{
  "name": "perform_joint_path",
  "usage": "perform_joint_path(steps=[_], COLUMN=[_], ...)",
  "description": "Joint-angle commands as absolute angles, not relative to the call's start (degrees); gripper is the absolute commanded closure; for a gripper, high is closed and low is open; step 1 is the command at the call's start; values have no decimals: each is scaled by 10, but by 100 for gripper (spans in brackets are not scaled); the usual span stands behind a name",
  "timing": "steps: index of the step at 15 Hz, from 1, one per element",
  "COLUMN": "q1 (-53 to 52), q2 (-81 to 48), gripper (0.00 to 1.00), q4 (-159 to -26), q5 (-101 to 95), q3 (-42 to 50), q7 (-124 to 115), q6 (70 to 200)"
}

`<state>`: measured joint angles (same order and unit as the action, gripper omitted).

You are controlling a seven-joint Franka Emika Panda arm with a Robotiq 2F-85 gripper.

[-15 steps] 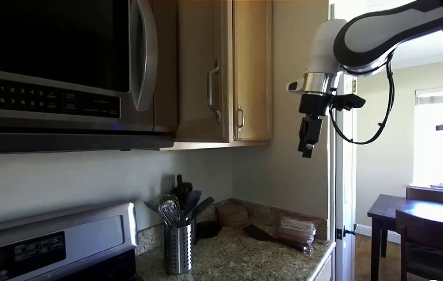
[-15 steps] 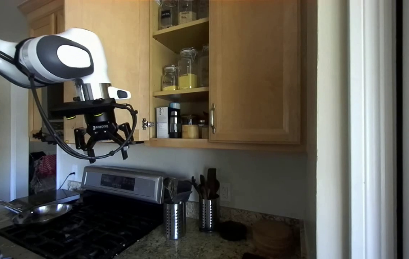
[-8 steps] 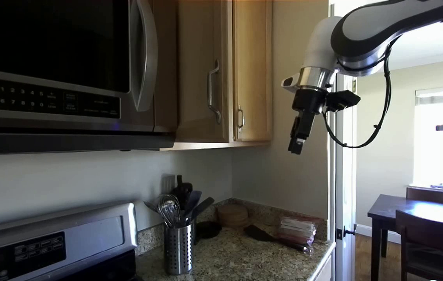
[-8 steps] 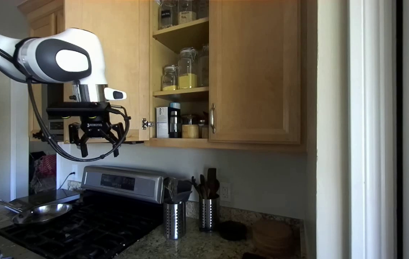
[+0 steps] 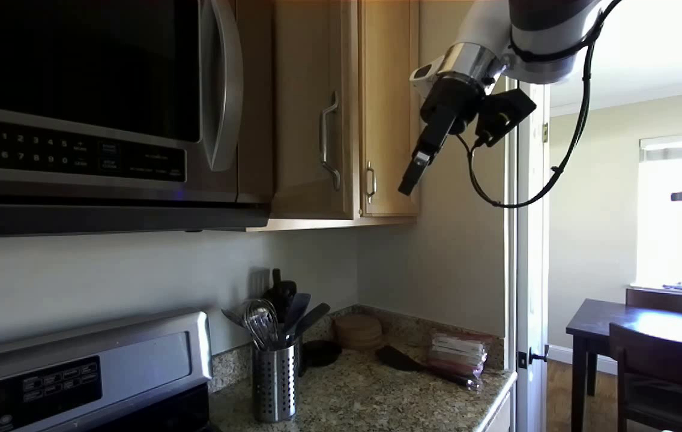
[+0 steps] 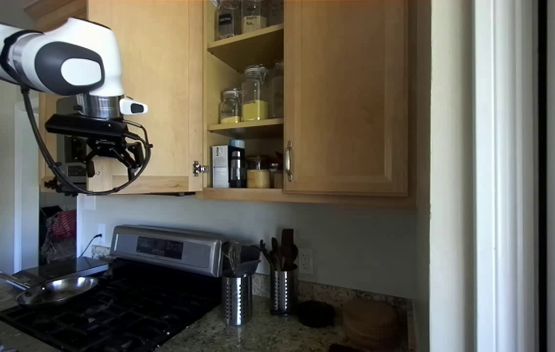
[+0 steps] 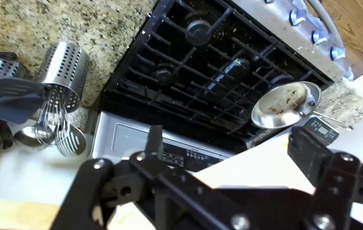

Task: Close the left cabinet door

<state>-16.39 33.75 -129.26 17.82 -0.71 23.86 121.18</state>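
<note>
The left cabinet door stands open. In an exterior view its honey-coloured inner face (image 6: 165, 98) shows, with the hinge at its right edge. In an exterior view its outer face (image 5: 302, 108) shows, with a silver bar handle (image 5: 324, 141). My gripper is open and empty. In an exterior view it is in front of the lower part of the inner face (image 6: 111, 171); whether it touches cannot be told. In an exterior view it appears side-on, tilted, fingers pointing down and left (image 5: 410, 183). In the wrist view the fingers (image 7: 225, 134) are wide apart, with an overexposed pale surface between them.
A second cabinet door (image 6: 346, 98) is closed, right of open shelves (image 6: 245, 127) with jars. The microwave (image 5: 77, 144) is beside the open door. Below are the stove (image 7: 200, 64), a pan (image 7: 285, 103) and utensil holders (image 6: 237, 300). A wall (image 5: 461, 270) borders the counter.
My gripper has moved up and to the left in both exterior views. It has tilted so the fingers point more toward the cabinet. The door has not visibly moved.
</note>
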Motion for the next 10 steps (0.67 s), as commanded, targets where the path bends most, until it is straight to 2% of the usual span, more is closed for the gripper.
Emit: perform_joint_path(steps=[1,7,10], q1=[-182,-202,-185], q2=[330,321,313], gripper=[0,0,0], q4=[-1260,-1213,-1211], q5=[206,238,217], q3=[-30,-71,-102], q7=[217,197,140], q6=[1228,1247,1317])
